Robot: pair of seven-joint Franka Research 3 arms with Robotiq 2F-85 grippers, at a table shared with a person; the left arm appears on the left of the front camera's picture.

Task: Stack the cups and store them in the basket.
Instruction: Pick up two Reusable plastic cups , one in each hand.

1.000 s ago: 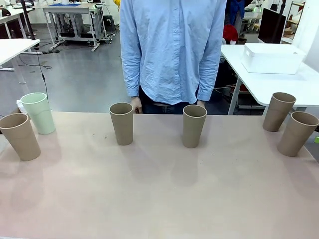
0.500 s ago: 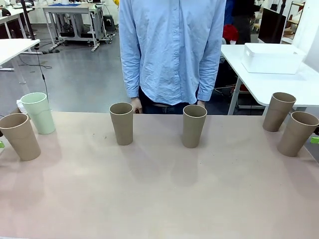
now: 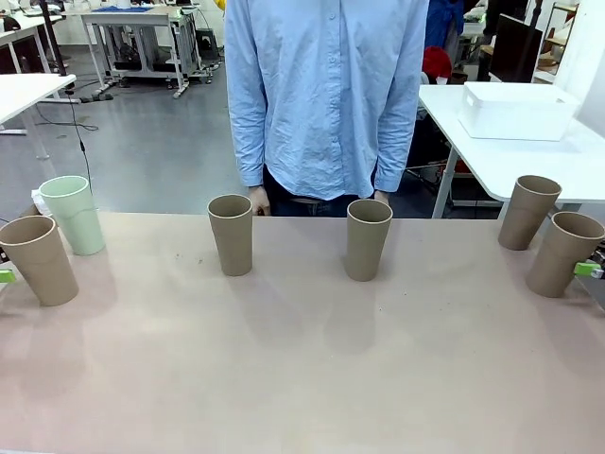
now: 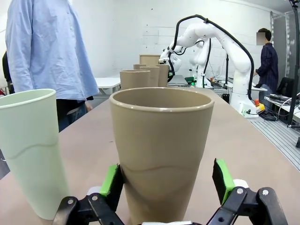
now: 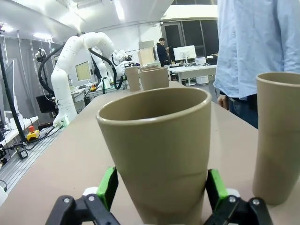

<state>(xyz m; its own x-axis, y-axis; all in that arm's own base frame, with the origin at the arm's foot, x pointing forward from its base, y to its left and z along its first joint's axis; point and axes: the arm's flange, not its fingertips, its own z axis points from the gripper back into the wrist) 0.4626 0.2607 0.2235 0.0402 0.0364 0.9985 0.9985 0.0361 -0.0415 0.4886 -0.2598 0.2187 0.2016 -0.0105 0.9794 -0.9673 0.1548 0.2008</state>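
The pale brown tabletop [image 3: 302, 378] carried six upright cups, none nested. At its left end stood the near-left brown cup [image 3: 38, 260], with the mint-green cup [image 3: 74, 215] just behind it and close beside it. Toward the middle stood the centre-left brown cup [image 3: 232, 235] and the centre-right brown cup [image 3: 367, 239], well apart from each other. At the right end were the far-right brown cup [image 3: 528, 212] and the near-right brown cup [image 3: 563, 253], close together. A person [image 3: 326, 95] in a light blue shirt stood at the far edge with arms hanging. Behind lay a grey floor and white work tables. The white basket [image 3: 515, 111] sat on the side table at the right rear, well apart from every cup.

The left pincer [image 4: 167, 182] sat low over the tabletop, its jaws wide and straddling the near-left brown cup. One green pad lay just beside the cup's wall and the other stood clear of it. The right pincer [image 5: 161, 187] was low too, spread wide around the near-right brown cup, both pads close beside it. I could not tell whether they touched.
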